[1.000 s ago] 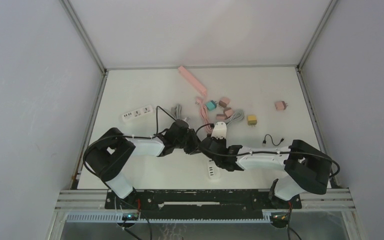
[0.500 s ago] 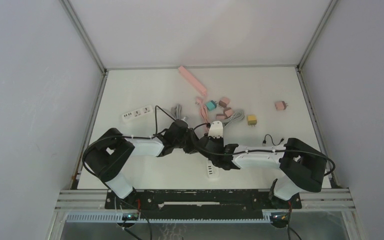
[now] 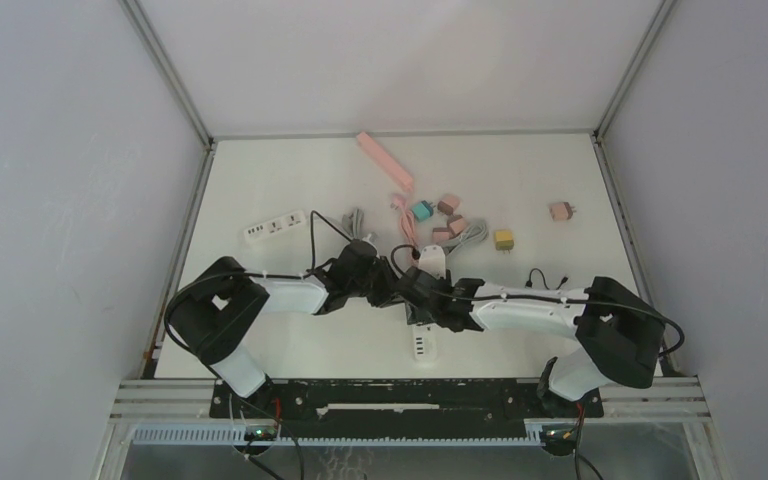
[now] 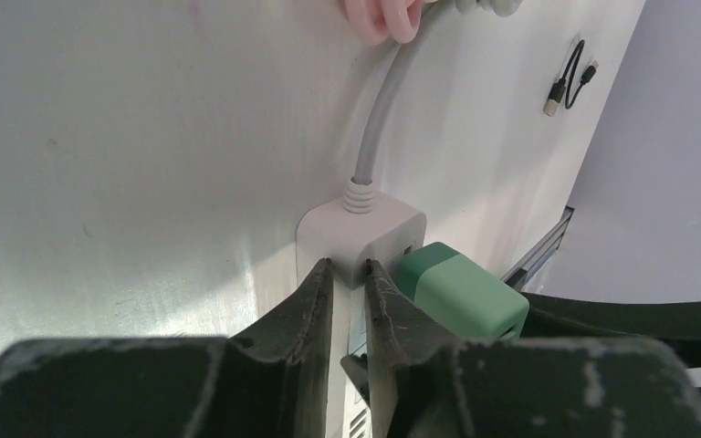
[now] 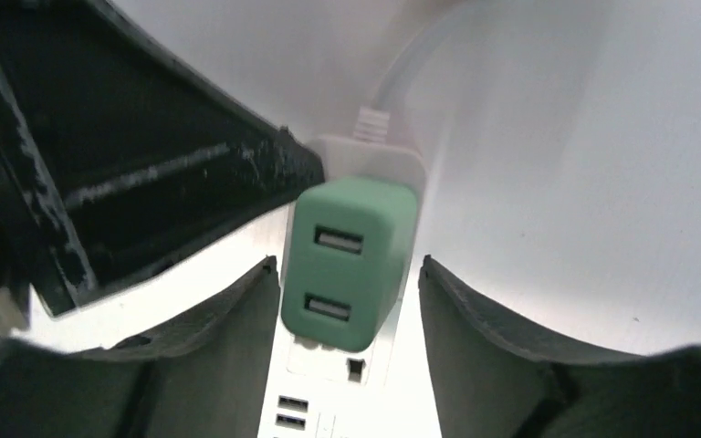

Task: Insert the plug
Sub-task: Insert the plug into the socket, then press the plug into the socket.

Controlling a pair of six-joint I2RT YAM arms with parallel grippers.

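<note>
The right gripper (image 5: 347,274) stands spread. Its 2 fingers (image 5: 237,319) flank the green plug (image 5: 351,251) with a gap on both sides, so it pinches nothing. The plug stands on the white power strip (image 5: 324,406) with its 2 USB ports facing the wrist camera. It sits in the socket nearest the end where the grey cable (image 5: 402,73) enters.

The left gripper (image 4: 347,274) has its fingers (image 4: 315,292) pressed almost together. Their tips rest against the cable end of the strip (image 4: 365,228), just beside the plug (image 4: 461,297). I cannot tell whether they nip any of the casing, and it looks more like bracing than holding.

Seen from above, the 2 wrists meet over the strip (image 3: 420,345). The strip lies close to the near edge of the table (image 3: 290,170), about midway between the left and right edges. The plug itself is hidden under the arms in that view.

I judge the insertion itself to be done, or all but done. The plug looks seated against the strip, though its prongs are hidden, and the step in hand is the release. The next move calls for the right wrist to back straight away along the plug's axis, without dragging a finger across its side and rocking it loose. The left tips should steady the strip until the right arm is clear.
</note>
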